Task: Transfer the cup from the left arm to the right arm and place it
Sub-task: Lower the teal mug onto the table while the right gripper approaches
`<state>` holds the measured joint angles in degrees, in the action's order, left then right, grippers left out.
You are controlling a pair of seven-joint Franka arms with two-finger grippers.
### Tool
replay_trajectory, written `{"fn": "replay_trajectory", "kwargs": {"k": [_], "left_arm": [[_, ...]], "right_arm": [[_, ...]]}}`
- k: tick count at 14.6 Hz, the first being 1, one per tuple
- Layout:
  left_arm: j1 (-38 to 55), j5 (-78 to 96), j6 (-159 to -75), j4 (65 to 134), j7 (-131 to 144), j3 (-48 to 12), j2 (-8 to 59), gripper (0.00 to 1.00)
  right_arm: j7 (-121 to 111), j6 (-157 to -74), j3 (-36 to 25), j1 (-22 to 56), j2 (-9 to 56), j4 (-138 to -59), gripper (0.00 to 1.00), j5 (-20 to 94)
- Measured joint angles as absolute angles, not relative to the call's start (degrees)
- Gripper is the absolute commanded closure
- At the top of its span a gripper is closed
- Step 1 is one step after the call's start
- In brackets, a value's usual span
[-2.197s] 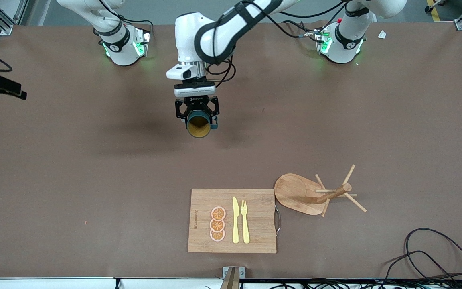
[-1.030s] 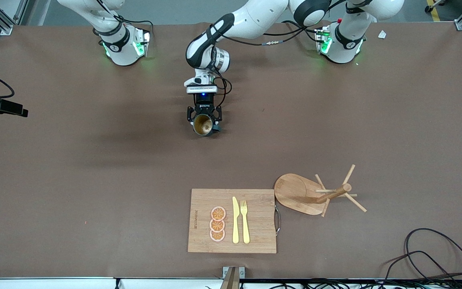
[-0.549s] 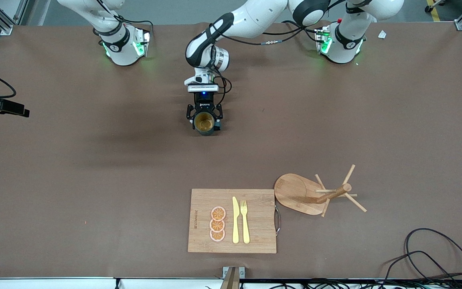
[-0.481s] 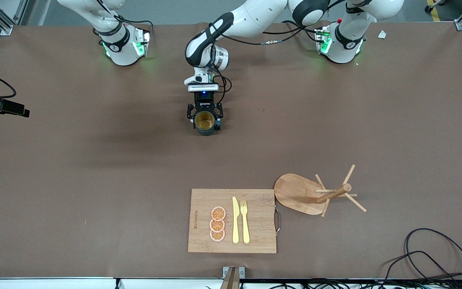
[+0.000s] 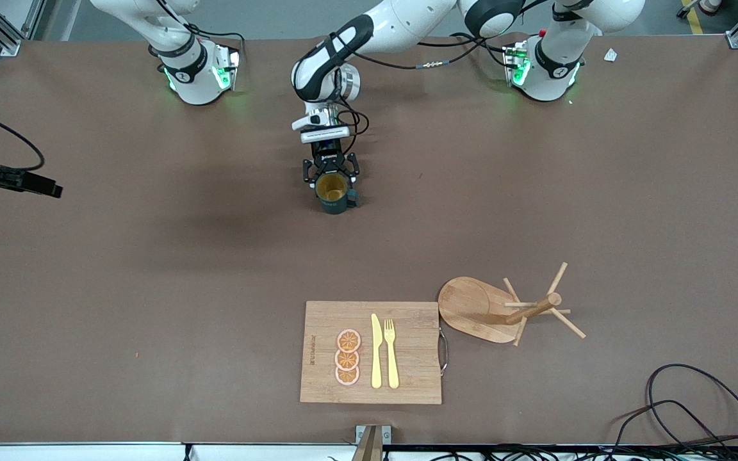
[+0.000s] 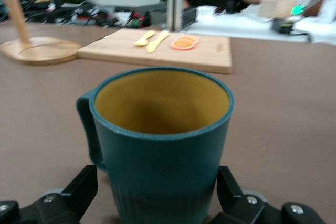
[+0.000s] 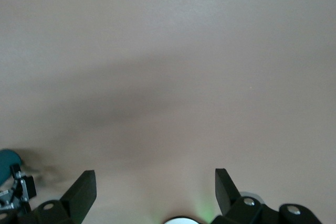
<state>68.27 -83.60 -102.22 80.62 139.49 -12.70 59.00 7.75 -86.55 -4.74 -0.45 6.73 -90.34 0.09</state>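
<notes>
Two questions: where is the cup (image 5: 333, 193), and do you grip it?

— It stands upright on the brown table (image 5: 151, 288), at my left arm's end. My left gripper (image 5: 331, 179) brackets it low down, fingers spread wide, not clamped. My right gripper (image 7: 155, 187) moves, fingers apart, over bare table.

How will it handle?

— Light and rigid, I judge, probably hard plastic or ceramic. The teal wall is ribbed, so pads should bite; the smooth tan inside looks slicker. I'd pinch the body across its width, clear of the loop handle (image 6: 86, 129).

Cup (image 5: 333, 192) between left gripper (image 5: 331, 174) fingers, board (image 5: 407, 358) nearer camera, rack (image 5: 497, 310) beside board
</notes>
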Motion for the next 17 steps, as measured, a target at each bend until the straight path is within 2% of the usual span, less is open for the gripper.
{"fn": "replay_trajectory", "kwargs": {"k": [9,14,17], "left_arm": [[66.89,-63.76,-102.22,79.04,130.53,-12.66,51.83,0.0],[66.32,-57.41,-102.22,77.25,129.83,-12.67,49.59,0.0],[64.33,-53.42,-102.23,75.97,126.63,-12.66,47.46,0.0]], "right_arm": [[16.87,-92.78,-4.64,4.12,7.62,-94.33,0.0,0.14],[18.82,-93.89,-4.65,4.27,8.79,-94.32,0.02,0.17],[27.58,-93.91,-4.62,5.89,9.01,-94.32,0.0,0.32]]}}
